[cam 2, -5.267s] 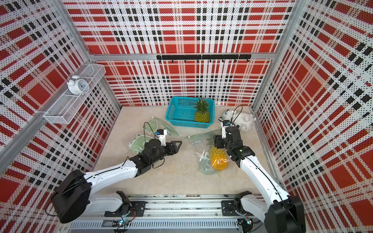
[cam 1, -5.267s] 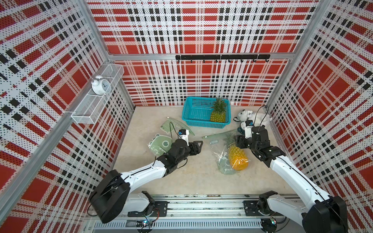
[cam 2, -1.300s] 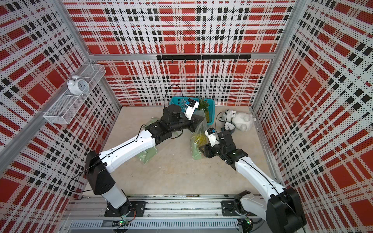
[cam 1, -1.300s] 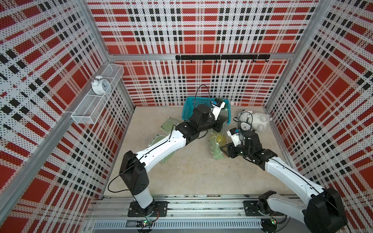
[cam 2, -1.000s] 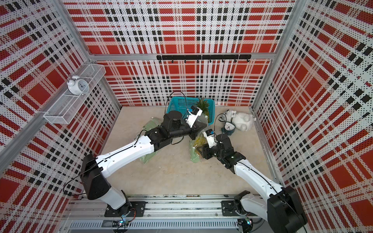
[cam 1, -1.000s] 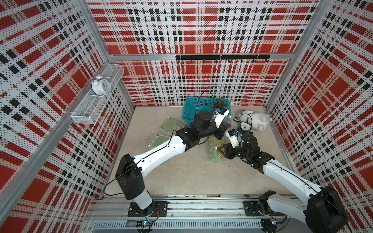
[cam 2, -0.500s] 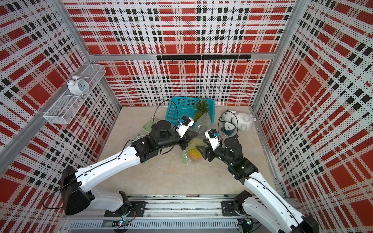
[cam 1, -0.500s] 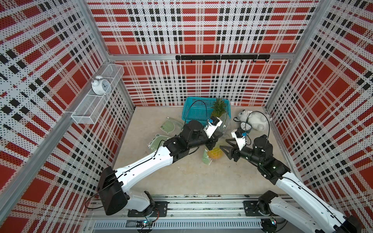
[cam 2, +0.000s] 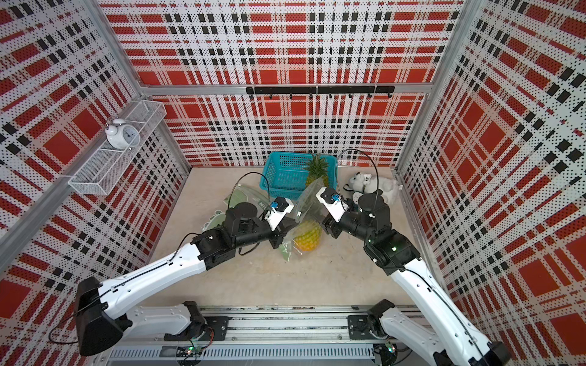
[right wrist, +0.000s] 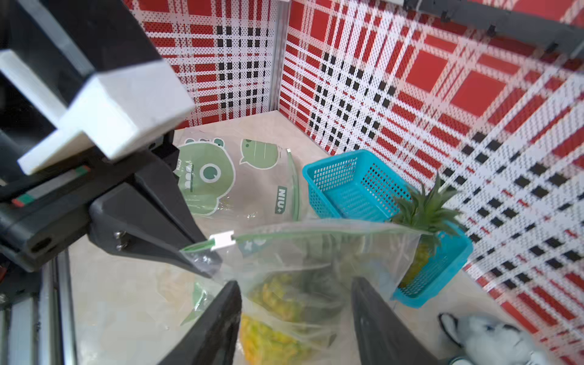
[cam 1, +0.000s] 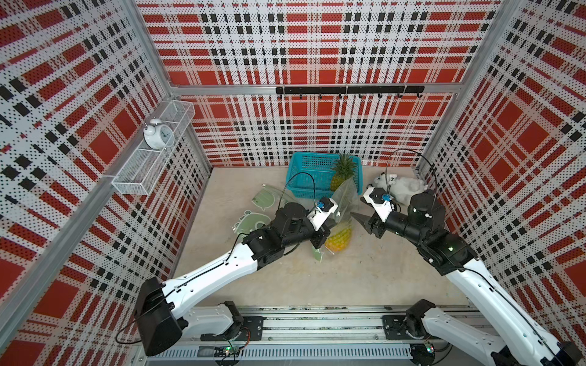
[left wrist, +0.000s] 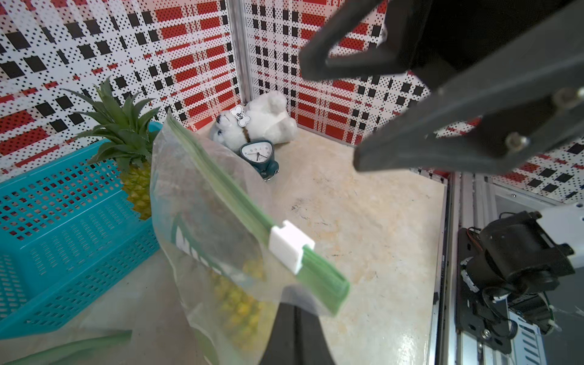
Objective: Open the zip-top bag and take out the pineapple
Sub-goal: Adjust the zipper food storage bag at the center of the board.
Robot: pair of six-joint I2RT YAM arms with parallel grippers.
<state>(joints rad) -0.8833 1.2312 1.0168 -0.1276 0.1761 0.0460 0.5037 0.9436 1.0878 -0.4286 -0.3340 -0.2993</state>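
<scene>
The clear zip-top bag (cam 1: 344,202) with a green zip strip hangs upright, and the yellow pineapple (cam 1: 339,239) sags in its bottom. My left gripper (cam 1: 329,223) is shut on the bag's top corner, just past the white slider (left wrist: 290,246). In the left wrist view its tips (left wrist: 297,308) pinch the plastic under the strip. My right gripper (cam 1: 364,223) stands open close to the bag's right side. In the right wrist view its fingers (right wrist: 227,303) frame the bag (right wrist: 316,252) and the pineapple (right wrist: 271,335) without closing on them.
A teal basket (cam 1: 312,174) at the back wall holds a second pineapple (cam 1: 341,172). A white plush toy (cam 1: 399,187) and a small clock (left wrist: 257,155) lie at the back right. One green-printed bag lies to the left.
My left gripper has carried the bag away from the basket toward the middle of the table. The right arm has risen, and its gripper now stands open beside the bag.
</scene>
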